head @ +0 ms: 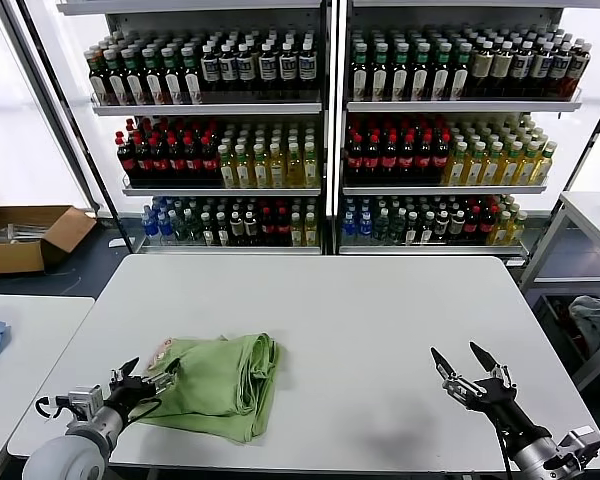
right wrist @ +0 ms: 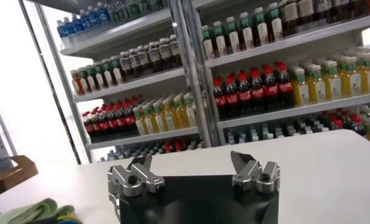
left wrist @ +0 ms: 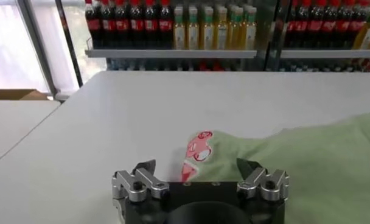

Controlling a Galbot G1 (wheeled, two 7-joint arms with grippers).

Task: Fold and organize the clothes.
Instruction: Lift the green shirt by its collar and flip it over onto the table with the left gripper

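**Here, a folded green shirt lies on a white table**

Nearest the robot, the left gripper [head: 148, 374] hovers with jaws spread wide, empty, at the near left edge of the light green shirt [head: 220, 382] — folded into a loose bundle, red-and-white logo [left wrist: 197, 146] peeking out. The right gripper [head: 468, 363] is also released, well apart, over the near right of the white table [head: 380, 320]. Beyond stand shelves of bottled drinks [head: 325, 150]; a cardboard box [head: 25, 235] sits far left.
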